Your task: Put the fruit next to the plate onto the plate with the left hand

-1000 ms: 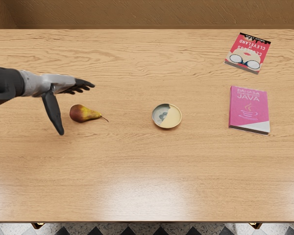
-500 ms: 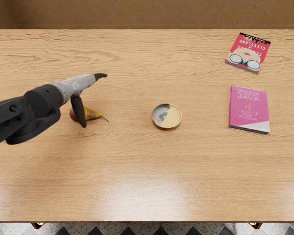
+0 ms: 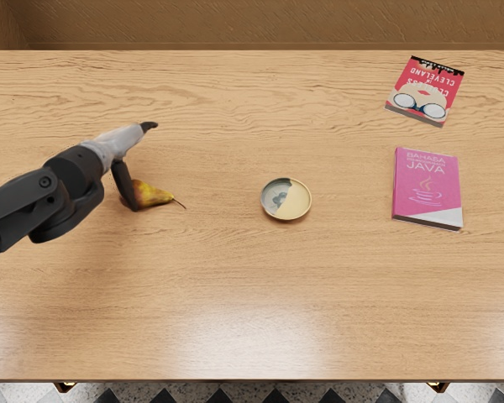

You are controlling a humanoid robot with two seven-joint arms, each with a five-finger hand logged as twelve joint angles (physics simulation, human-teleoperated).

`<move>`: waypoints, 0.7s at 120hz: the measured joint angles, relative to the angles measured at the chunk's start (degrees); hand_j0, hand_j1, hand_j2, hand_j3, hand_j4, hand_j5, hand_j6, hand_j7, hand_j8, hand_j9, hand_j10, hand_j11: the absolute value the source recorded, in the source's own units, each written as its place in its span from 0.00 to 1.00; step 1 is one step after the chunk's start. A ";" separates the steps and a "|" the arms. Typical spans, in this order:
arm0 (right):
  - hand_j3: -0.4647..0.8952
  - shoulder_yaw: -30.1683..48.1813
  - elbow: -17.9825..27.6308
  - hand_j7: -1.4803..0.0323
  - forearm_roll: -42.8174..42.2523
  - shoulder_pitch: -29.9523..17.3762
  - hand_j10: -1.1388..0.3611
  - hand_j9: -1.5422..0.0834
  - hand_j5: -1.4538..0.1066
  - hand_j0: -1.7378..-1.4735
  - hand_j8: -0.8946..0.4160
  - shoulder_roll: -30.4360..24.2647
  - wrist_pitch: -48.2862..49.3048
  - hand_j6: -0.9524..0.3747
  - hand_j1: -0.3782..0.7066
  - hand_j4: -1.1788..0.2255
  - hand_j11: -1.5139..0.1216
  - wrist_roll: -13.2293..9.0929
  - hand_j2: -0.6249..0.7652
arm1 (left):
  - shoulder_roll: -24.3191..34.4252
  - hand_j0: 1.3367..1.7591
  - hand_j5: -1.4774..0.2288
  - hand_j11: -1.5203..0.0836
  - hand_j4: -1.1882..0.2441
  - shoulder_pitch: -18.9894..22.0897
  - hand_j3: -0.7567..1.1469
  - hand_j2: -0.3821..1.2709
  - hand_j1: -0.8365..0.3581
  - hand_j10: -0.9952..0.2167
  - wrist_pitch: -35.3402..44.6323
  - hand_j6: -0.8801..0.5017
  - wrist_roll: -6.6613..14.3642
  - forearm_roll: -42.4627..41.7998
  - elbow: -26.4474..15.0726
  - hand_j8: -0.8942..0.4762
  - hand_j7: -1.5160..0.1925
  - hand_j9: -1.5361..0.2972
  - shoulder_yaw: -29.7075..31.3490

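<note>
- Right now the left arm is reaching in from the picture's left edge, with its dark forearm slanting up across the wooden table (image 3: 235, 294).
- The left hand (image 3: 116, 153) is hanging over the broad end of the pear (image 3: 155, 196) and is hiding part of the fruit from view.
- Its fingers (image 3: 144, 127) are stretching wide apart. The grey ones are pointing up and to the right, away from the fruit, while one dark digit (image 3: 126, 191) is angling down beside the pear's rounded end.
- That dark digit is overlapping the pear in the picture; whether it is actually touching the skin, I cannot tell.
- Nothing is being held — the hand is spread, not closed around the fruit.
- The pear is lying on its side on the bare wood, with its thin stem pointing right toward the plate (image 3: 286, 199).
- The fruit is sitting well left of the plate, not on it.
- The plate — small, round, with a tan rim — is resting near the middle of the table.
- A pink book (image 3: 427, 187) is lying flat to the right of the plate, well apart from it.
- A red book (image 3: 425, 90) is lying tilted beyond the pink one, near the table's far right corner.
</note>
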 joint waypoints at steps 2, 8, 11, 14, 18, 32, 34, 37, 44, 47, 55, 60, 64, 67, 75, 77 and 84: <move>0.34 0.00 0.00 0.97 0.00 0.00 0.75 0.94 0.92 0.30 0.67 0.00 0.00 0.71 0.04 0.83 0.91 0.00 0.45 | -0.07 0.76 0.83 0.91 0.80 0.00 0.40 0.24 0.95 0.78 0.16 0.60 0.00 0.01 0.06 0.62 0.85 0.81 0.19; 0.34 0.00 0.00 0.97 0.00 0.00 0.75 0.94 0.92 0.30 0.67 0.00 0.00 0.71 0.04 0.83 0.91 0.00 0.45 | -0.43 0.76 0.83 0.91 0.80 0.00 0.40 0.24 0.95 0.78 0.51 0.60 0.00 0.02 0.55 0.62 0.85 0.81 0.59; 0.34 0.00 0.00 0.97 0.00 0.00 0.75 0.94 0.92 0.30 0.67 0.00 0.00 0.71 0.04 0.83 0.91 0.00 0.45 | -0.83 0.76 0.83 0.91 0.80 0.04 0.40 0.24 0.95 0.78 0.64 0.60 0.00 0.02 0.97 0.62 0.85 0.81 0.73; 0.34 0.00 0.00 0.97 0.00 0.00 0.75 0.94 0.92 0.30 0.67 0.00 0.00 0.71 0.04 0.83 0.91 0.00 0.45 | -1.02 0.76 0.83 0.91 0.80 0.20 0.40 0.24 0.95 0.78 0.73 0.60 0.00 0.03 1.43 0.62 0.85 0.81 0.84; 0.34 0.00 0.00 0.97 0.00 0.00 0.75 0.94 0.92 0.30 0.67 0.00 0.01 0.71 0.04 0.83 0.91 0.00 0.45 | -1.36 0.76 0.83 0.91 0.80 0.26 0.40 0.24 0.95 0.78 0.83 0.60 0.00 0.03 1.99 0.62 0.85 0.81 0.97; 0.34 0.00 0.00 0.97 0.00 0.00 0.75 0.94 0.92 0.30 0.67 0.00 0.01 0.71 0.04 0.83 0.91 0.00 0.45 | -1.63 0.76 0.83 0.91 0.79 0.21 0.40 0.24 0.94 0.78 1.67 0.60 0.00 0.03 3.18 0.61 0.85 0.80 1.95; 0.34 0.00 0.00 0.97 0.00 0.00 0.75 0.94 0.92 0.30 0.67 0.00 0.01 0.71 0.04 0.83 0.91 0.00 0.45 | -1.79 0.76 0.83 0.91 0.79 0.19 0.40 0.24 0.94 0.78 1.88 0.60 0.00 0.03 3.27 0.61 0.85 0.80 2.14; 0.34 0.00 0.00 0.97 0.00 0.00 0.75 0.94 0.92 0.30 0.67 0.00 0.01 0.71 0.04 0.83 0.91 0.00 0.45 | -1.81 0.76 0.82 0.90 0.79 0.18 0.40 0.24 0.94 0.77 2.14 0.59 0.00 0.02 3.37 0.61 0.84 0.80 2.39; 0.34 0.00 0.00 0.97 0.00 0.00 0.75 0.94 0.92 0.30 0.67 0.00 0.01 0.71 0.04 0.83 0.91 0.00 0.45 | -1.89 0.76 0.80 0.88 0.77 0.26 0.40 0.24 0.91 0.75 2.56 0.58 0.00 0.00 3.54 0.59 0.83 0.78 2.77; 0.34 0.00 0.00 0.97 0.00 0.00 0.75 0.94 0.92 0.30 0.67 0.00 0.01 0.71 0.04 0.83 0.91 0.00 0.45 | -1.89 0.76 0.80 0.87 0.76 0.27 0.40 0.24 0.90 0.74 2.68 0.57 0.00 0.00 3.59 0.58 0.82 0.77 2.87; 0.34 0.00 0.00 0.97 0.00 0.00 0.75 0.94 0.92 0.30 0.67 0.00 0.01 0.71 0.04 0.83 0.91 0.00 0.45 | -1.89 0.76 0.77 0.85 0.74 0.27 0.40 0.25 0.87 0.71 3.00 0.54 0.00 -0.03 3.67 0.56 0.79 0.75 3.06; 0.34 0.00 0.00 0.97 0.00 0.00 0.75 0.94 0.92 0.30 0.67 0.00 0.01 0.71 0.04 0.83 0.91 0.00 0.45 | -1.89 0.76 0.75 0.83 0.72 0.27 0.40 0.25 0.85 0.70 3.27 0.53 0.00 -0.03 3.70 0.54 0.78 0.73 3.13; 0.34 0.00 0.00 0.97 0.00 0.00 0.75 0.94 0.92 0.30 0.67 0.00 0.01 0.71 0.04 0.83 0.91 0.00 0.45 | -1.89 0.76 0.74 0.82 0.71 0.27 0.40 0.25 0.83 0.68 3.44 0.51 0.00 -0.04 3.72 0.53 0.76 0.72 3.17; 0.34 0.00 0.00 0.97 0.00 0.00 0.75 0.94 0.92 0.30 0.67 0.00 0.01 0.71 0.04 0.83 0.91 0.00 0.45 | -1.89 0.76 0.73 0.80 0.70 0.27 0.40 0.25 0.82 0.67 3.53 0.51 0.00 -0.05 3.73 0.52 0.75 0.71 3.20; 0.34 0.00 0.00 0.97 0.00 0.00 0.75 0.94 0.92 0.30 0.67 0.00 0.01 0.71 0.04 0.83 0.91 0.00 0.45 | -1.89 0.76 0.70 0.77 0.68 0.34 0.40 0.27 0.79 0.64 3.65 0.48 0.01 -0.10 3.74 0.49 0.72 0.69 3.27; 0.34 0.00 0.00 0.97 0.00 0.00 0.75 0.94 0.92 0.30 0.67 0.00 0.01 0.71 0.04 0.83 0.91 0.00 0.45 | -1.93 0.76 0.69 0.77 0.67 0.35 0.40 0.28 0.78 0.63 3.66 0.47 0.01 -0.12 3.75 0.49 0.72 0.68 3.28; 0.34 0.00 0.00 0.97 0.00 0.00 0.75 0.94 0.92 0.30 0.67 0.00 0.01 0.71 0.04 0.83 0.91 0.00 0.45 | -1.97 0.76 0.67 0.74 0.65 0.36 0.40 0.29 0.75 0.61 3.69 0.45 0.01 -0.22 3.75 0.46 0.69 0.65 3.32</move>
